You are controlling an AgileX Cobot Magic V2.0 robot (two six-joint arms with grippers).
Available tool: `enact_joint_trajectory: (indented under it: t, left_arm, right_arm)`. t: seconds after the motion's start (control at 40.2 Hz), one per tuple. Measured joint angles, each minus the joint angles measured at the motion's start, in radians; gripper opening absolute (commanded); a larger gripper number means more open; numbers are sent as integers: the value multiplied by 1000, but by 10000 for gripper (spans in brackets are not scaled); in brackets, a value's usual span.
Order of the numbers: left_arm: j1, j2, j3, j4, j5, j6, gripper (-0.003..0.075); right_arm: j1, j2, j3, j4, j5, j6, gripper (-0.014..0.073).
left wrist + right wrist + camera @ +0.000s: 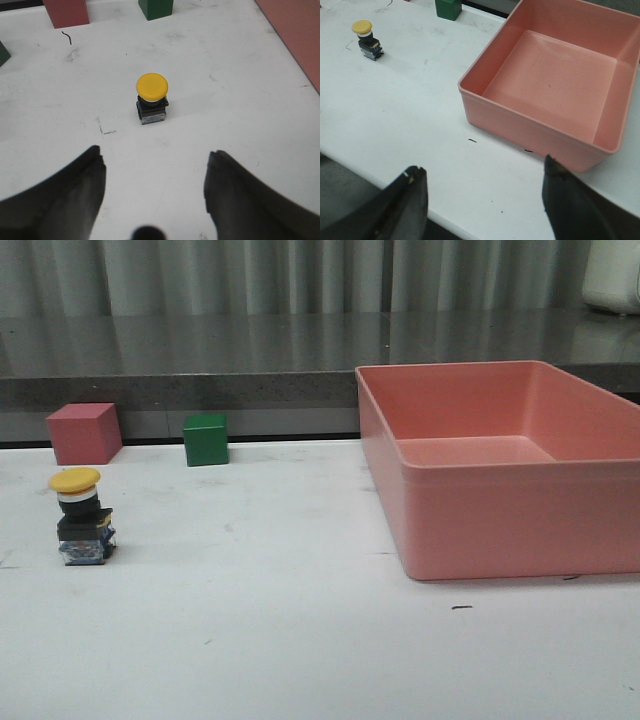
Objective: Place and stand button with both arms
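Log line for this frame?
button: upright on table, free | left gripper: open, apart from it | right gripper: open | pink bin: empty

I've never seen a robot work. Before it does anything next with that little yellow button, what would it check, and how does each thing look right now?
1. Button upright, yellow cap on top: ok.
2. Left tool open, nothing held: ok.
3. Right tool open, nothing held: ok.
4. Table between left tool and button free of objects: ok.
5. Pink cube and green cube apart from the button: ok.
6. Pink bin empty and well away from the button: ok.
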Motion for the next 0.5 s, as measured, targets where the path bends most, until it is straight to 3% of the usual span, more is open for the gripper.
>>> enact_joint_trajectory:
  t: [0.224,0.298,0.497]
  left_arm:
    - [0,0,0,0,0,0,31]
    - [0,0,0,0,0,0,-19]
    - [0,2,0,0,0,0,-20]
  right_arm:
    - [0,0,0,0,25,0,-55]
    - [0,0,0,0,29,0,-66]
    - [0,0,0,0,31,0,-69]
